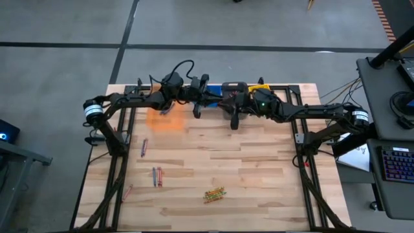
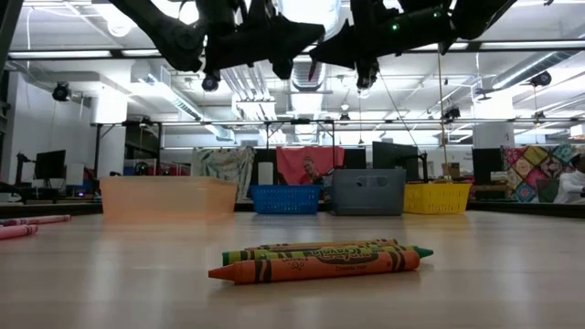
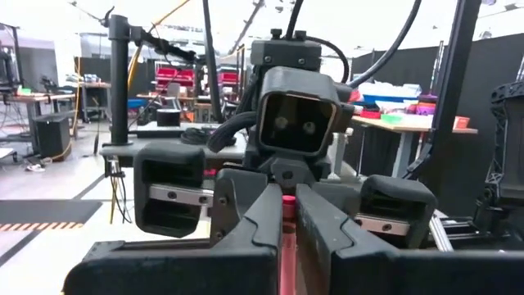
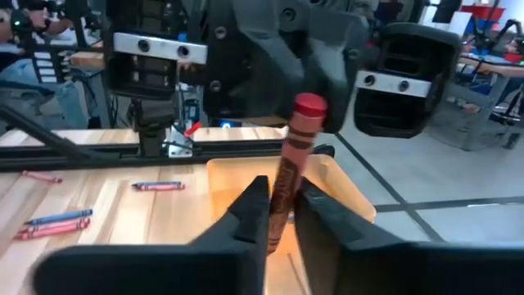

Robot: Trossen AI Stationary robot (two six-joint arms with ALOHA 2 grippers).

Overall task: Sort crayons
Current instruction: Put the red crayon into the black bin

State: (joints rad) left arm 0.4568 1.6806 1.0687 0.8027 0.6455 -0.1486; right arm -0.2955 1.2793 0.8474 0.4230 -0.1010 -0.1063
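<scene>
- Step in hand, as you'd judge it: a mid-air handover of one red crayon (image 4: 291, 164) at the table's 12 o'clock edge, the two arms facing each other.
- Your right gripper (image 4: 278, 192) has its jaws nearly closed on the crayon's lower half; the stick stands upright between them.
- Your left gripper (image 3: 288, 205) is squeezed tight, a red sliver showing between its fingers, likely the same crayon.
- Next: let one gripper release, then carry the crayon to its bin; the orange bin (image 1: 167, 120) sits at 11 o'clock.
- Other crayons (image 1: 215, 193) lie loose around 6 to 8 o'clock.
</scene>
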